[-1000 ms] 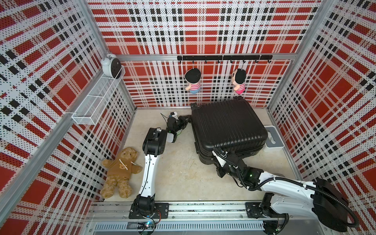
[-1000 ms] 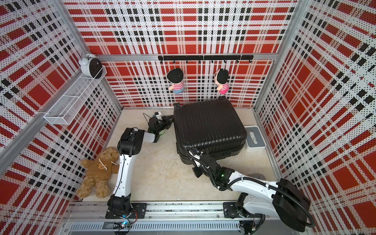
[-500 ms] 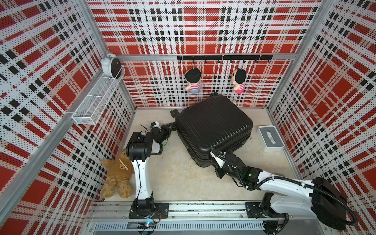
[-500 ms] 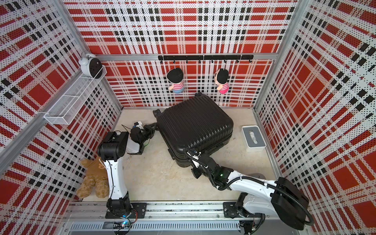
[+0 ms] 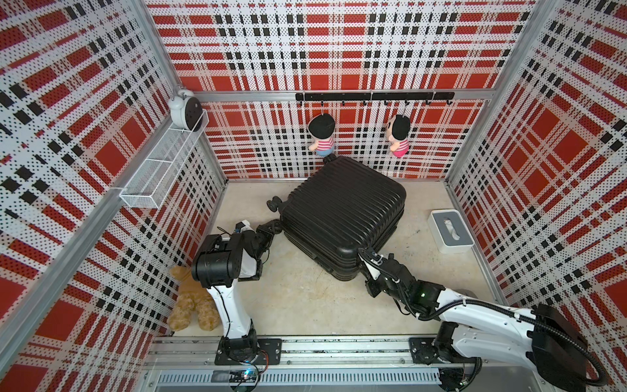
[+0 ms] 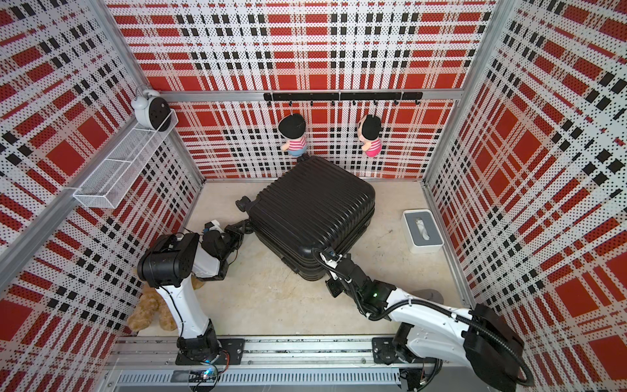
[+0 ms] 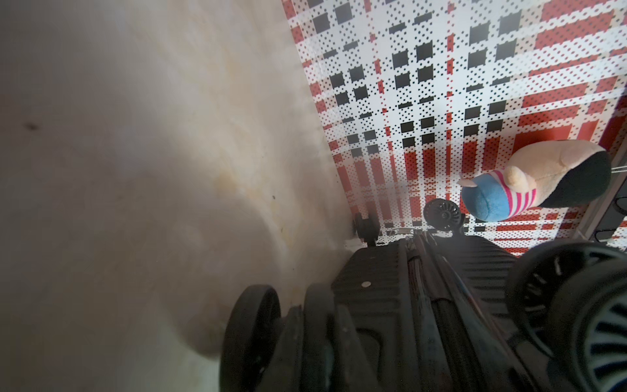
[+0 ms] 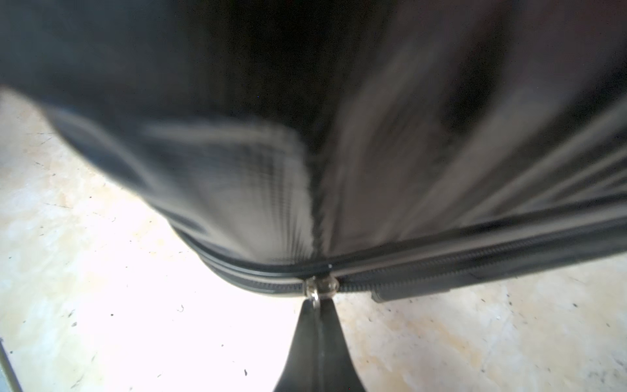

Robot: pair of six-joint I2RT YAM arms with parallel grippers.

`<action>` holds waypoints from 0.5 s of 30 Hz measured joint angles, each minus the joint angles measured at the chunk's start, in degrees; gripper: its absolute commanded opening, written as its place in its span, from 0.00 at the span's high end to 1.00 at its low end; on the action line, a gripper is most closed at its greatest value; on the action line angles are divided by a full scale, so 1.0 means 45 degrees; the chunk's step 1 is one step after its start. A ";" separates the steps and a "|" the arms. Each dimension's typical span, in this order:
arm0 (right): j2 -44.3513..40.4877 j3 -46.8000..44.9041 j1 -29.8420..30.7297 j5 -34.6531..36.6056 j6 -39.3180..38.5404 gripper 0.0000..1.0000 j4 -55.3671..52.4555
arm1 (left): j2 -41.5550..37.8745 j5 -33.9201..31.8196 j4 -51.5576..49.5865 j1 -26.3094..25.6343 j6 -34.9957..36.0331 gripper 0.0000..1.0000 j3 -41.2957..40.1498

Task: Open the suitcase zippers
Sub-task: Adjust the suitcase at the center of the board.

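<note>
Both clamped: right gripper (image 8: 317,307) on zipper pull (image 8: 316,294), left gripper (image 5: 268,232) seemingly on wheel (image 6: 246,226); suitcase (image 5: 342,210) diagonal, wheeled end back-left.

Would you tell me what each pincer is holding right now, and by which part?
The right pincer pinches the zipper pull on the suitcase seam; left pincer seems shut on a corner caster, grip unclear.

Walls (image 5: 339,44) of perforated panel, printed in red, white and black plaid, stand in pale metal posts. A black hook rail (image 5: 373,96) crosses the back wall. Two dolls hang just under the rail, one in blue trousers (image 5: 321,134) and one in pink (image 5: 399,135). Left of the rail, a white wire shelf (image 5: 163,169) on the side wall carries an alarm clock (image 5: 185,108). Well below the rail lies the mottled beige floor (image 5: 305,298), evenly lit, with a teddy bear (image 5: 183,315) down to the left and a white tissue box (image 5: 449,230) down to the right.
</note>
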 measured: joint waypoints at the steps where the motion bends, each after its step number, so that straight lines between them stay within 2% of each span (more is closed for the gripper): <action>1: -0.0136 -0.0063 -0.0029 0.0015 0.0000 1.00 -0.0063 | -0.0078 -0.0019 0.0117 0.0000 0.0019 1.00 -0.0204; 10: -0.0772 -0.0185 -0.0039 -0.0005 -0.0253 1.00 -0.0602 | 0.0112 -0.0005 0.1302 -0.0005 -0.0015 1.00 -0.0913; 15: -0.1098 -0.0287 0.0063 -0.0869 -0.0787 1.00 -0.0665 | 0.0374 0.0019 0.1821 0.0000 -0.0107 1.00 -0.0967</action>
